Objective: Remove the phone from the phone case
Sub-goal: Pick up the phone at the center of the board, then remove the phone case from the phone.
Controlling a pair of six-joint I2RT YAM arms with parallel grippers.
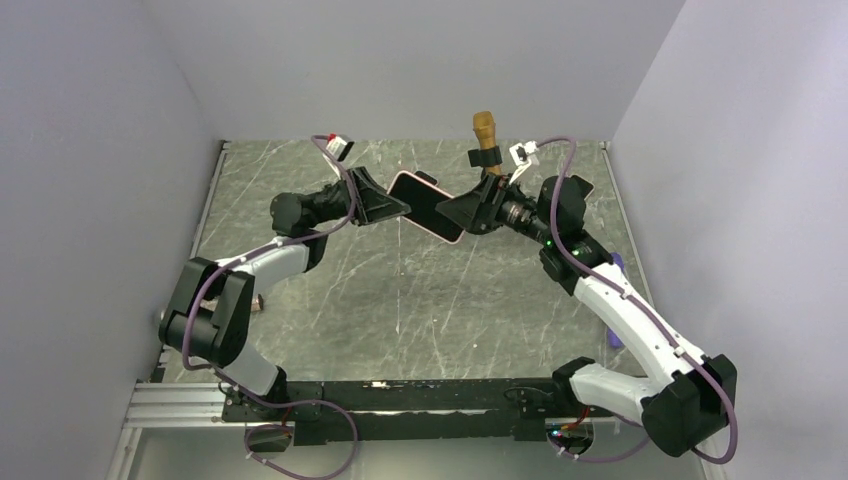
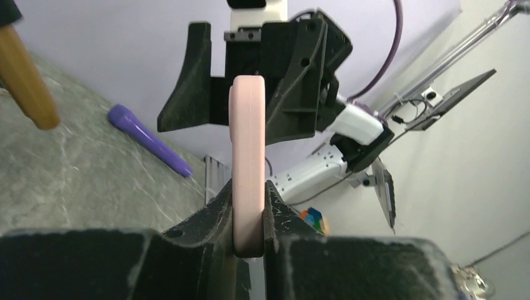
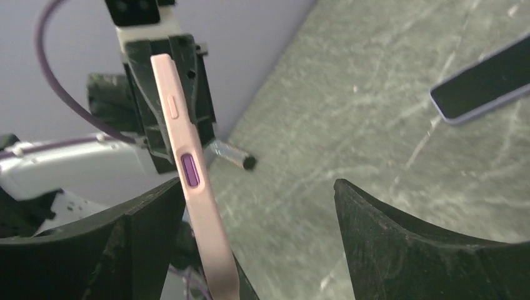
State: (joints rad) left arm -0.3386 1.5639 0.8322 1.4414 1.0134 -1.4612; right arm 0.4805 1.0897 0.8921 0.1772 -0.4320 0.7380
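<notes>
Phone [image 1: 424, 203] in phone case [image 2: 247, 156], aloft toward the table's [image 1: 400, 310] 12 o'clock
Your left gripper [image 1: 398, 207] clamps the 9 o'clock end; the right gripper [image 1: 450, 212] gapes wide at 3 o'clock. Push off-centre and you may twist it loose and drop it.

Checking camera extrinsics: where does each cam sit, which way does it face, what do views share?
Top external: above and behind the bases, looking down on the table; left arm and right arm in view.
Left wrist: on the left hand, looking along its fingers at the right hand; the fingers clamp the phone case.
Right wrist: on the right hand, facing the left hand; own fingers spread, phone case against one.
Shared: both wrist views show the phone case edge-on, opposite hand behind.
</notes>
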